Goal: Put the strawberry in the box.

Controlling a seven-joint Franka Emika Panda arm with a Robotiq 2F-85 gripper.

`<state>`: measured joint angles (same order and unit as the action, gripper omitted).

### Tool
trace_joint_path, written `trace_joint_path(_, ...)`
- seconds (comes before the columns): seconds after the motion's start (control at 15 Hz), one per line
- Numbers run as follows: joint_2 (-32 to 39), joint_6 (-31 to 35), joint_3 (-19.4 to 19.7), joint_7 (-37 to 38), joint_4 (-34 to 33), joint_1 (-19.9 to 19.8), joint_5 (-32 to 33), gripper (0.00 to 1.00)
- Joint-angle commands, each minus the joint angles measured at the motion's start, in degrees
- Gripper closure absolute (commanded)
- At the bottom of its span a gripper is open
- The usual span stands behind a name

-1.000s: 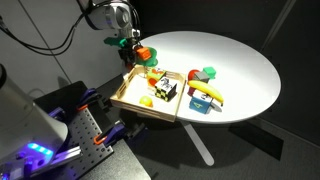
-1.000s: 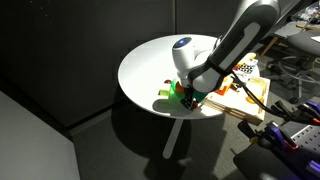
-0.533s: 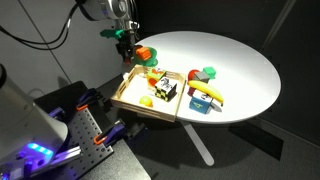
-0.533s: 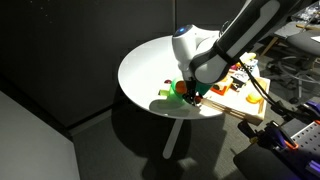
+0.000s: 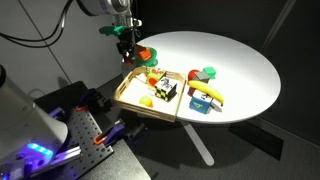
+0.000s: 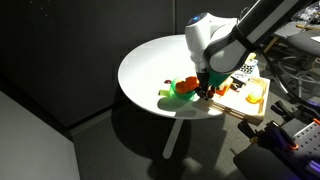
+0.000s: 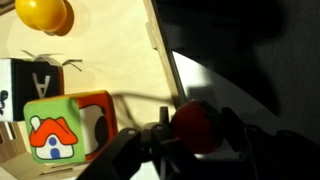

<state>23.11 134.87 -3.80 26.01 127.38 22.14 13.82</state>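
**Strawberry gripped at the box's rim**
In the wrist view, a house block [image 7: 55,135] sits at 9 o'clock on the box [image 7: 120,60] floor. At 3 o'clock, the gripper [image 7: 193,132] is clamped on the strawberry [image 7: 192,125], roughly over the rim (probably lifted to clear it).

Bare floor of the box [image 7: 110,50] lies open between the yellow ball [image 7: 45,14] and the house-picture cube [image 7: 55,130].

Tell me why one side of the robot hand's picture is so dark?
Wrist view: the right side lies beyond the lit light-wood tray, in blackness; the black gripper holding the small red strawberry looks blurry. Both exterior views: only the round white table is bright, the room dark.
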Motion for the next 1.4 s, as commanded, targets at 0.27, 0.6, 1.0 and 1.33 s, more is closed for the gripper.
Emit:
trace_joint_path(0.27,-2.8,-0.8,1.4,-0.8,4.4,-5.3,-0.1,0.71)
trace_joint_path(0.6,-0.3,0.1,2.2,-1.2,4.8,-6.5,0.2,0.71)
trace_joint_path(1.0,2.4,6.1,3.9,-1.2,5.1,-5.7,3.5,0.71)
trace_joint_path(1.33,3.4,13.3,3.8,-4.4,5.9,-6.4,2.9,0.71)
